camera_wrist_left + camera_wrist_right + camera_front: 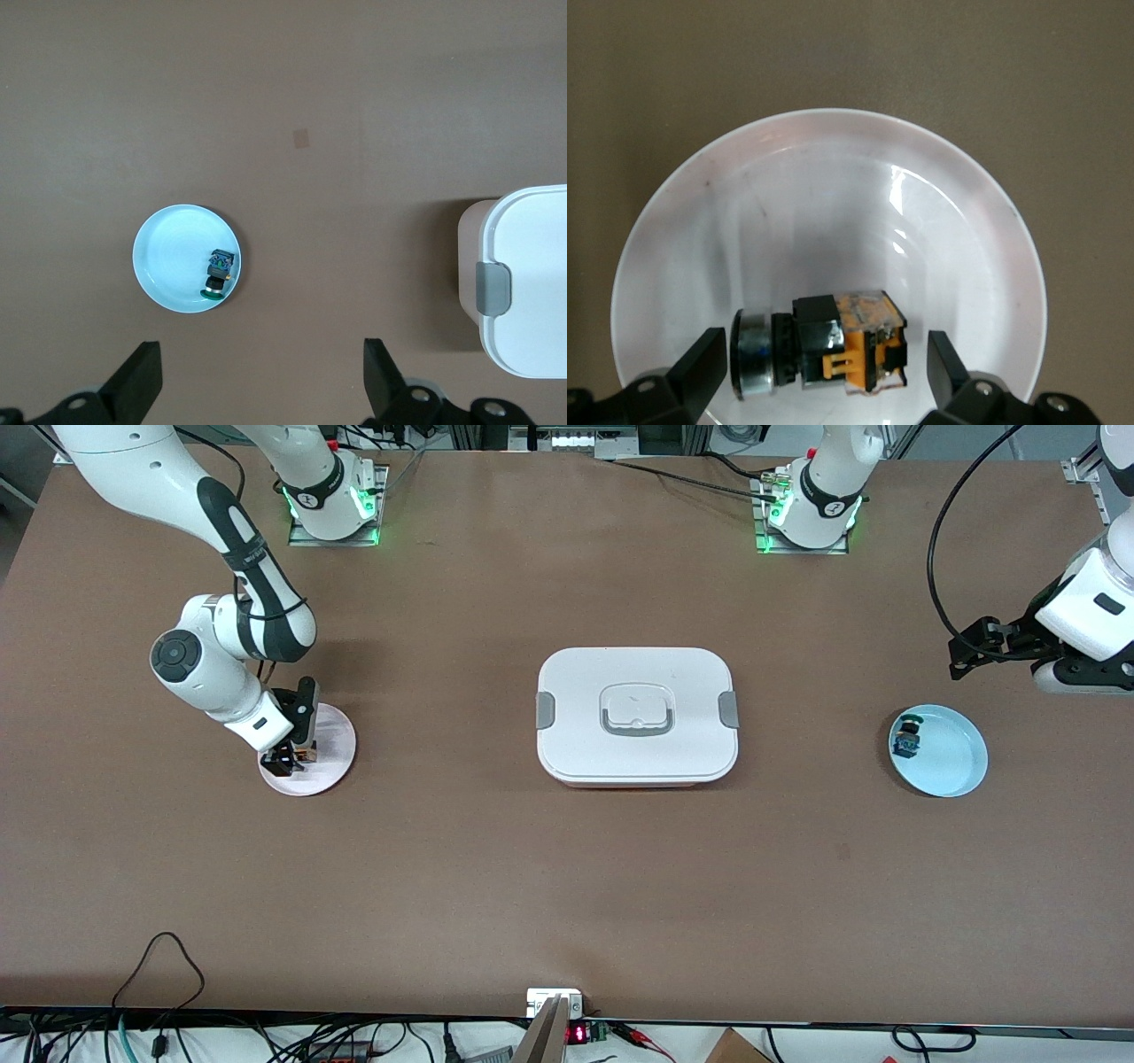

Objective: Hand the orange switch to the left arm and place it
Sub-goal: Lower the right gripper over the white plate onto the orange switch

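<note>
The orange switch (859, 350) lies on its side in the pink plate (833, 195), its silver cap toward one finger. My right gripper (827, 363) is down at the plate, open, with one finger on each side of the switch and a small gap at both. In the front view the right gripper (285, 760) covers most of the switch (302, 754) on the pink plate (335, 748). The white box (636, 713) sits mid-table. My left gripper (961, 657) waits open and empty in the air near the blue plate (952, 762); its wrist view shows it (261, 372) over bare table.
A small black switch with blue-green parts (907, 735) lies in the blue plate, and it also shows in the left wrist view (218, 273) on that plate (168, 257). The box's clipped end (532, 274) shows there too. Cables run along the table's front edge.
</note>
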You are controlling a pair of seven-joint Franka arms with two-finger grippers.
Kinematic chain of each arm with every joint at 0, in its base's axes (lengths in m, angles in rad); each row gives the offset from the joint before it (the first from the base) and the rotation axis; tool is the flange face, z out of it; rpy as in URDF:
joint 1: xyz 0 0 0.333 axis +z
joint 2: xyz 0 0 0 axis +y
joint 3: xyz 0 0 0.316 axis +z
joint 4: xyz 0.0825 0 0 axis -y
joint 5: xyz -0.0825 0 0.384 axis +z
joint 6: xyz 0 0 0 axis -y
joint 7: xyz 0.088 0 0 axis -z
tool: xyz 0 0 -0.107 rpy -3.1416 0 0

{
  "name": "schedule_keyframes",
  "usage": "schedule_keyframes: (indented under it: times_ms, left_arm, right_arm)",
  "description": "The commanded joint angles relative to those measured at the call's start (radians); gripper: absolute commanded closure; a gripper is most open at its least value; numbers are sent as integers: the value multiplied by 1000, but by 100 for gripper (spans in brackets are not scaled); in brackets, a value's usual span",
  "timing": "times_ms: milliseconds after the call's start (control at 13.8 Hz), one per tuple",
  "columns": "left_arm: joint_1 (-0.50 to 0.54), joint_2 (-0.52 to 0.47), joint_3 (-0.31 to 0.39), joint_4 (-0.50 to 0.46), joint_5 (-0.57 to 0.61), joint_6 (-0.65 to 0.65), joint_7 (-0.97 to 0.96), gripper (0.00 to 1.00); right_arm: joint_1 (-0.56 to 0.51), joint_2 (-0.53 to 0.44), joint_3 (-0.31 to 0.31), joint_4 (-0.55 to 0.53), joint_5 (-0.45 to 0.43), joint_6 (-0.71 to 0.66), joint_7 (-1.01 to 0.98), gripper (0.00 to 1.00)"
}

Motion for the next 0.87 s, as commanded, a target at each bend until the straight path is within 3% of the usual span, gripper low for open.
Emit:
schedule_keyframes:
  times_ms: [0, 580, 725, 797]
  left_arm:
    - [3, -1, 0, 18, -16, -19, 15, 0]
    - [3, -1, 0, 18, -16, -19, 15, 0]
    - [3, -1, 0, 18, -16, -19, 15, 0]
    - [3, -1, 0, 18, -16, -19, 15, 0]
  right_arm:
    - [-1, -4, 5, 2, 13, 5, -22, 0]
    - [-2, 9, 17, -1, 16, 15, -22, 1]
    - [-2, 9, 17, -3, 16, 15, -24, 8]
    - [-2, 12, 17, -3, 17, 15, -24, 17]
